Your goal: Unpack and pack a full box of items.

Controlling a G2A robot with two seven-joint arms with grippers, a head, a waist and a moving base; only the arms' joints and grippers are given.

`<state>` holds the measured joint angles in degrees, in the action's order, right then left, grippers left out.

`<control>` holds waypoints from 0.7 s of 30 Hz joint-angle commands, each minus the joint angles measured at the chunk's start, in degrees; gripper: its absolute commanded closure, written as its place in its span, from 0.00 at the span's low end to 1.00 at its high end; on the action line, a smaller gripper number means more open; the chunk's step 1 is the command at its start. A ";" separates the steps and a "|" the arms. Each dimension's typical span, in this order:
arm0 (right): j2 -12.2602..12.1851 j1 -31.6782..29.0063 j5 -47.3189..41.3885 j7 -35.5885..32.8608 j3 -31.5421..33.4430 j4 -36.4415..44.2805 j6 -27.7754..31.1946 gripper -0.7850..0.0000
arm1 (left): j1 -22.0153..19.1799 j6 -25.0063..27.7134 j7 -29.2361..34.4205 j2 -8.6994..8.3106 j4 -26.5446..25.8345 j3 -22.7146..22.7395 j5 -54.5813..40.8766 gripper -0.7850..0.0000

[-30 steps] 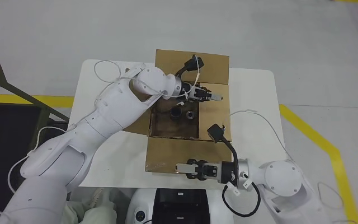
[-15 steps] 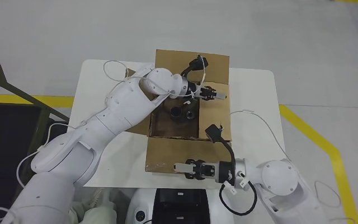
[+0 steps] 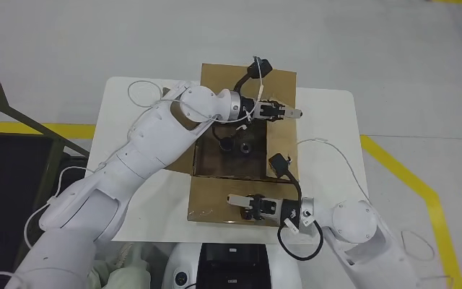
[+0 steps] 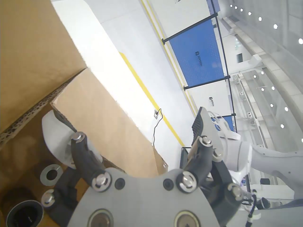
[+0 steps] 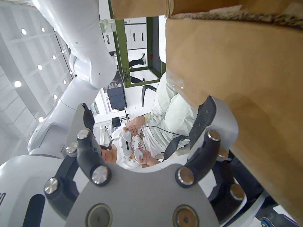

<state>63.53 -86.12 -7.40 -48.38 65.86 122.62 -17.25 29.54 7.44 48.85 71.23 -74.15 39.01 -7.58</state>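
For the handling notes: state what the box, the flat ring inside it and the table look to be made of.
Box: brown corrugated cardboard, matte; the fluted layer shows along a cut flap edge.
Flat ring: probably metal, dull silver-grey like a washer, though plastic is possible.
Table: smooth white top, likely laminate or coated board; unsure.

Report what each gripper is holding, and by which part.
Nothing is held. The left gripper stands open astride the box's side flap; the right gripper is open beside the near flap.
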 commanded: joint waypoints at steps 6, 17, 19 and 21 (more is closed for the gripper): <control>-0.16 -2.49 1.76 7.81 2.41 -0.67 6.59 0.00 | 1.34 -0.45 2.91 -0.29 -2.67 2.19 -2.10 0.00; -0.81 -7.59 3.86 13.71 7.76 2.03 9.59 0.00 | 1.01 -0.09 5.39 0.38 -2.51 3.27 -4.24 0.00; -0.93 -8.71 4.16 14.60 8.86 2.90 10.56 0.00 | 1.02 0.06 5.48 0.37 -2.45 3.87 -4.41 0.00; -1.04 -9.79 4.38 15.24 9.89 3.65 11.21 0.00 | 1.06 0.31 5.56 0.17 -2.62 5.06 -4.49 0.00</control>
<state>62.53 -95.50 -3.11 -33.39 75.29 126.00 -6.25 30.58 7.62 54.40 71.52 -76.67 43.44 -12.05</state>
